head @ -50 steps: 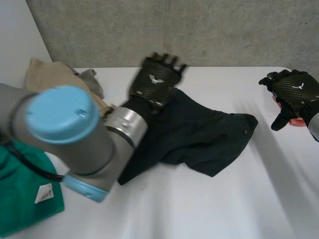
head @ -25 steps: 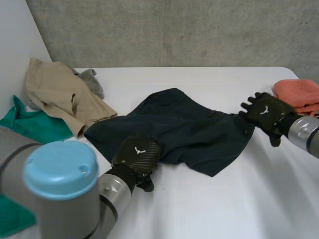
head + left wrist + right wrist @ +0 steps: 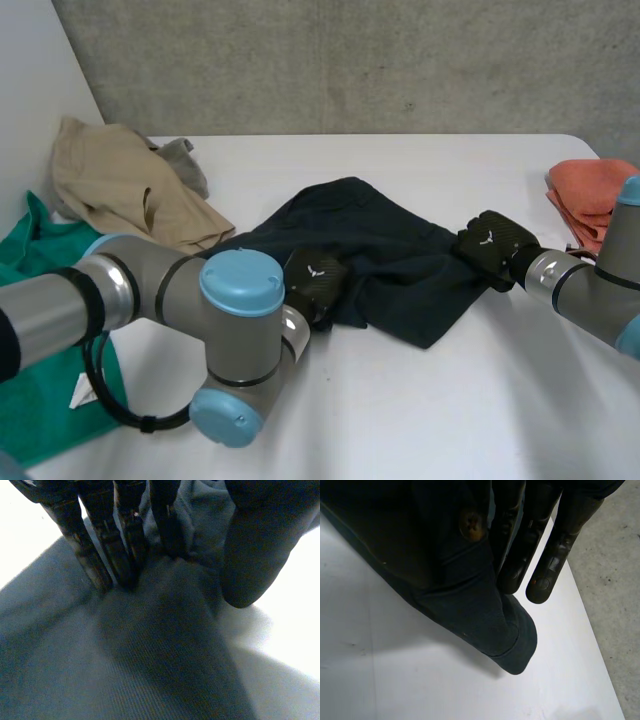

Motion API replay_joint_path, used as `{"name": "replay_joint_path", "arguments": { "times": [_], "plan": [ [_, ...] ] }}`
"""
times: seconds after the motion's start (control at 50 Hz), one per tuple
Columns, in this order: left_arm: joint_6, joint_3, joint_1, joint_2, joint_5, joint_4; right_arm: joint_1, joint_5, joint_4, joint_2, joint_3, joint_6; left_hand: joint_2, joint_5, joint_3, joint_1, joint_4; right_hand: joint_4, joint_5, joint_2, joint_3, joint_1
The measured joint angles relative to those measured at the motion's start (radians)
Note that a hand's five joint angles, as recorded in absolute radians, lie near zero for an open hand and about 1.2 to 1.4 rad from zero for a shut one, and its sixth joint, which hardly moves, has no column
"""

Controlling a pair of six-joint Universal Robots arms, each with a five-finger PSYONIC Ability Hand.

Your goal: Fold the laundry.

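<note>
table [image 3: 400, 410]: white, carries everything; landmark below = the shorts.
shorts [image 3: 395, 245]: dark navy, mid-table, spread flat but rumpled. Long axis roughly left-right, running from one hand to the other.
green garment [image 3: 40, 385]: left of the shorts and nearer the robot, well apart from them.
tan garment [image 3: 110, 185]: left of the shorts on the far side, just beside their left end; touching or not, cannot tell. Small grey cloth [image 3: 185, 160] tucked against it.
orange cloth [image 3: 590, 190]: folded, right of the shorts, well apart.
left hand [image 3: 315, 283]: on the shorts' near-left edge. Wrist view: fingers [image 3: 92, 555] planted in the cloth, thumb [image 3: 250, 555] opposite, raised ridge of cloth between them. Reads as a pinch on the shorts.
right hand [image 3: 490, 245]: on the shorts' right end, back of hand up. Wrist view: fingers [image 3: 542, 575] closing, curling down round the cloth; corner of the shorts pokes out past the fingertips.
button [image 3: 471, 524]: on the shorts, just beside the right hand's fingers, so probably the waistband end.
key relation: one hand per end of the long axis; cloth lies under and ahead of both sets of fingers. Left hand nearer the near edge.
next (judgement): right-hand grip needed before carrying either end over.
</note>
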Motion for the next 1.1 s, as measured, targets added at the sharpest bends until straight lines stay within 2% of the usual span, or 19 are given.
{"name": "replay_joint_path", "arguments": {
  "times": [0.04,0.08,0.14,0.28,0.38,0.54,0.64,0.68,0.7,0.76,0.88,0.92,0.94,0.96,0.98,1.0,1.02,1.08,1.1],
  "plan": [
    [0.032,0.018,0.0,-0.017,0.0,0.045,0.002,0.001,-0.003,-0.002,-0.002,0.015,0.481,0.465,0.483,0.482,0.475,0.057,0.051,0.049,0.054,0.03],
    [0.056,0.025,0.0,-0.021,-0.002,0.087,0.005,0.002,-0.005,-0.007,-0.003,0.026,0.677,0.664,0.673,0.676,0.684,0.087,0.086,0.075,0.085,0.053],
    [0.099,0.029,0.002,-0.005,-0.005,0.163,0.016,0.005,-0.005,-0.037,-0.001,0.052,0.746,0.712,0.746,0.696,0.766,0.098,0.102,0.076,0.096,0.072],
    [0.119,0.012,0.011,0.14,-0.008,0.211,0.026,0.007,0.0,-0.188,0.0,0.153,0.752,0.712,0.757,0.696,0.77,0.1,0.102,0.076,0.096,0.082],
    [0.086,-0.014,0.011,0.321,-0.008,0.196,0.025,-0.003,-0.002,-0.375,-0.025,0.283,0.755,0.712,0.761,0.696,0.773,0.101,0.102,0.076,0.096,0.101],
    [-0.048,-0.042,0.011,0.604,-0.005,0.114,0.02,-0.011,-0.008,-0.626,-0.115,0.44,0.757,0.712,0.761,0.696,0.774,0.101,0.102,0.076,0.096,0.114],
    [-0.165,-0.045,0.02,0.678,-0.004,0.081,0.019,-0.017,-0.011,-0.689,-0.17,0.5,0.758,0.712,0.763,0.696,0.774,0.101,0.102,0.076,0.096,0.114],
    [-0.165,-0.045,0.02,0.678,-0.004,0.081,0.019,-0.017,-0.011,-0.689,-0.17,0.5,0.758,0.712,0.763,0.696,0.774,0.101,0.102,0.076,0.096,0.114],
    [-0.254,-0.049,0.037,0.694,-0.002,0.064,0.022,-0.025,-0.017,-0.681,-0.199,0.532,0.758,0.712,0.763,0.696,0.774,0.101,0.102,0.076,0.096,0.114],
    [-0.325,-0.053,0.066,0.664,0.0,0.05,0.038,-0.029,-0.036,-0.621,-0.214,0.549,0.759,0.712,0.764,0.696,0.774,0.101,0.102,0.076,0.096,0.114],
    [-0.441,-0.033,0.152,0.417,0.004,0.014,0.144,0.001,-0.104,-0.363,-0.258,0.55,0.742,0.702,0.745,0.686,0.755,0.075,0.09,0.052,0.068,0.106],
    [-0.454,-0.009,0.173,0.334,0.003,0.007,0.165,0.021,-0.124,-0.28,-0.278,0.547,0.554,0.561,0.555,0.531,0.574,-0.122,-0.088,-0.157,-0.122,-0.067],
    [-0.457,0.002,0.183,0.306,0.003,0.005,0.173,0.034,-0.135,-0.241,-0.288,0.546,0.421,0.418,0.426,0.368,0.427,-0.242,-0.204,-0.259,-0.241,-0.182],
    [-0.461,0.018,0.198,0.268,0.002,0.003,0.182,0.051,-0.147,-0.195,-0.3,0.545,0.217,0.214,0.225,0.139,0.221,-0.48,-0.443,-0.523,-0.5,-0.416],
    [-0.463,0.031,0.211,0.242,0.002,0.001,0.19,0.073,-0.159,-0.152,-0.312,0.544,0.063,0.078,0.089,0.003,0.084,-0.632,-0.595,-0.657,-0.632,-0.523],
    [-0.464,0.04,0.221,0.227,0.001,0.0,0.194,0.089,-0.167,-0.127,-0.32,0.544,0.014,0.027,0.022,-0.045,0.032,-0.632,-0.595,-0.657,-0.632,-0.523],
    [-0.465,0.054,0.238,0.206,0.001,0.0,0.201,0.117,-0.18,-0.088,-0.333,0.544,-0.029,-0.032,-0.022,-0.096,-0.028,-0.764,-0.72,-0.791,-0.774,-0.614],
    [-0.465,0.071,0.265,0.186,0.0,0.0,0.211,0.174,-0.199,-0.033,-0.351,0.545,-0.029,-0.032,-0.022,-0.096,-0.028,-0.854,-0.804,-0.87,-0.869,-0.665],
    [-0.463,0.075,0.277,0.185,0.001,0.001,0.214,0.201,-0.207,-0.015,-0.357,0.546,-0.183,-0.187,-0.181,-0.19,-0.183,-0.856,-0.809,-0.876,-0.878,-0.666]
  ]
}}
